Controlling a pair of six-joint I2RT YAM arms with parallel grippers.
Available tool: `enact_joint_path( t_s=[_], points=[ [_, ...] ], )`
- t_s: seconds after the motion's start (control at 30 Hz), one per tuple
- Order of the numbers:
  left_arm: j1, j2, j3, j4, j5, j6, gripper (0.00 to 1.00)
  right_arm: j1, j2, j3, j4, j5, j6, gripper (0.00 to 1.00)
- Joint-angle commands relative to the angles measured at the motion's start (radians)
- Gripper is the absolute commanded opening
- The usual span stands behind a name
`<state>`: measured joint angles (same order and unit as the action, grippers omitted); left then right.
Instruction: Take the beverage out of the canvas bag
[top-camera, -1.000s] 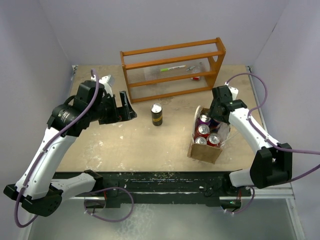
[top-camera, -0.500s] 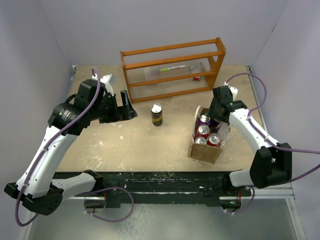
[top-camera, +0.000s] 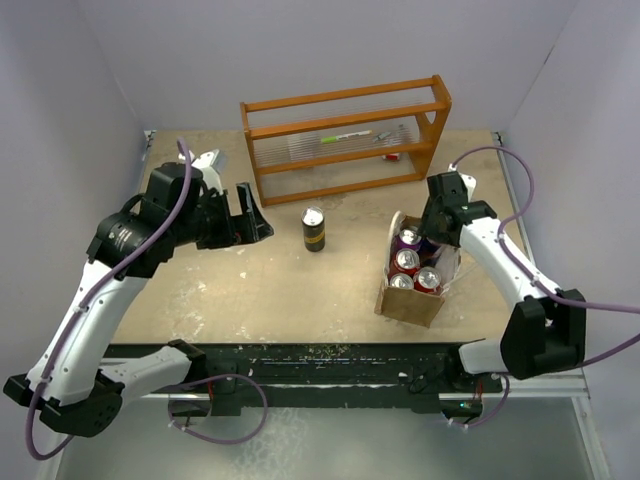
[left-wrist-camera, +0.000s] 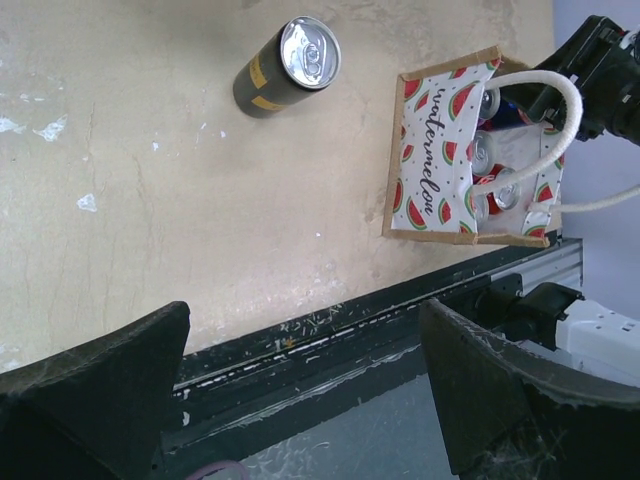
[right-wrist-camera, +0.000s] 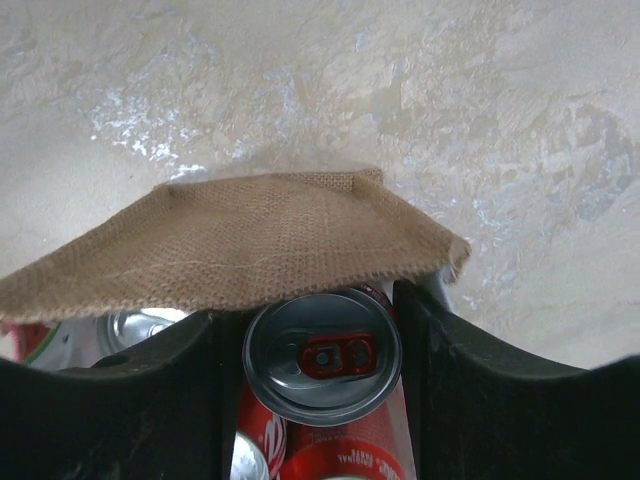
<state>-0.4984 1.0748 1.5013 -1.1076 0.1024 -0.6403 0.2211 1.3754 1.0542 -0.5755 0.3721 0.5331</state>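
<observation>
our left gripper (top-camera: 250, 216) shifted slightly, jaws open; the right gripper (right-wrist-camera: 318, 330) straddles a can (right-wrist-camera: 322, 358) in the canvas bag (right-wrist-camera: 240, 245), grip unclear, so it may slip.

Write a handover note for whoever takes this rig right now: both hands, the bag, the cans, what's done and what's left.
Left hand: open, empty, hovering left of the dark can.
Right hand: down in the bag, fingers either side of a blue can; grip unclear.
The dark can stands outside the bag; other cans sit inside.
Done: right hand lined up on the blue can.
Left: lift it out, set it down.
</observation>
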Motion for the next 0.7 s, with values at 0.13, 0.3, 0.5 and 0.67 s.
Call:
enact_joint_path(
  t_s=[0.13,0.3,0.5,0.67],
  points=[
    [0.004,-0.067,-0.022,0.029,0.05,-0.043,0.99,-0.003,-0.169,0.209,-0.144,-0.015,0.024,0.22],
    [0.004,-0.109,-0.051,0.025,0.071,-0.074,0.99,-0.003,-0.278,0.252,-0.225,-0.051,0.115,0.21],
    [0.004,-0.152,-0.087,0.014,0.099,-0.094,0.99,-0.003,-0.427,0.232,-0.292,-0.187,0.272,0.2],
    [0.004,-0.179,-0.111,0.0,0.114,-0.096,0.99,-0.004,-0.542,0.239,-0.318,-0.286,0.362,0.18]
  ],
)
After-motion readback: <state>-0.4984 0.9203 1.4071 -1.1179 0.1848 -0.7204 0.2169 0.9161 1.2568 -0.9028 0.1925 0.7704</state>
